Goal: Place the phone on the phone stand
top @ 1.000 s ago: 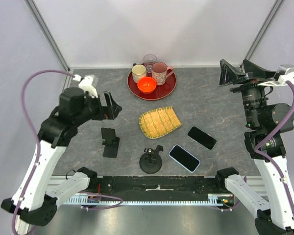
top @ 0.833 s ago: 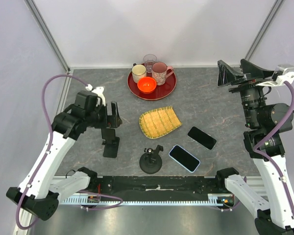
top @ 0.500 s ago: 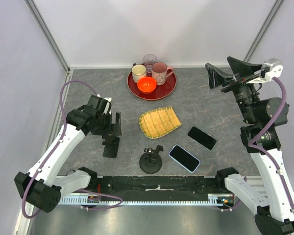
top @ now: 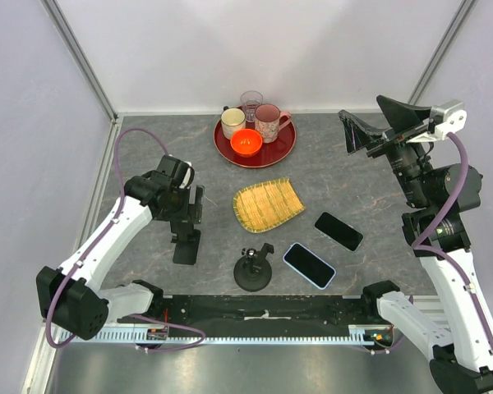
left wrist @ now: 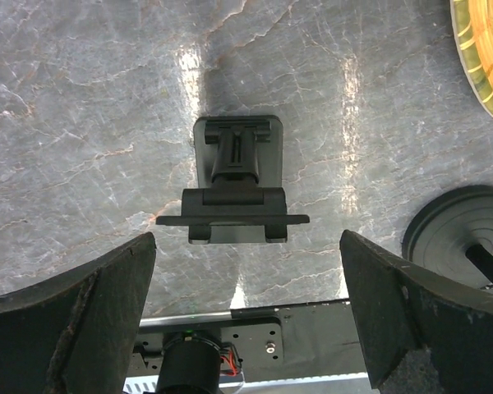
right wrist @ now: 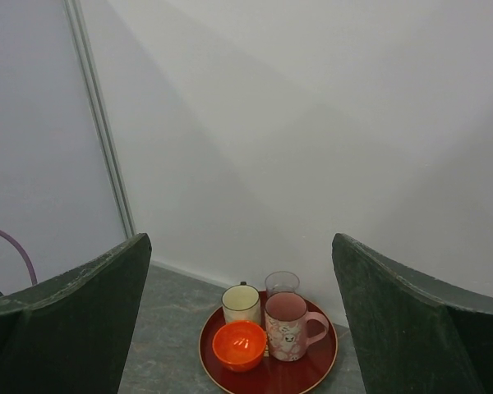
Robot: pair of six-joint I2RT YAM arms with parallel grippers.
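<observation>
A small black phone stand (top: 186, 246) stands at the left of the table. In the left wrist view it (left wrist: 237, 180) sits straight below the camera. My left gripper (top: 189, 205) hangs open and empty just above it, its fingers (left wrist: 82, 304) spread wide to either side. Two phones lie flat at the right front: a black one (top: 338, 231) and a light-edged one (top: 309, 265). My right gripper (top: 374, 125) is open and empty, raised high at the back right, far from both phones. The phones do not show in either wrist view.
A second black holder with a round base (top: 253, 272) stands at the front centre, also at the edge of the left wrist view (left wrist: 464, 238). A woven bamboo dish (top: 267, 203) lies mid-table. A red tray (top: 289, 144) with two mugs, a glass and an orange bowl (right wrist: 240, 345) stands at the back.
My left gripper has dropped and moved toward the front until it is over the phone stand. My right gripper has shifted a little to the left. Phones and stand have not moved.
</observation>
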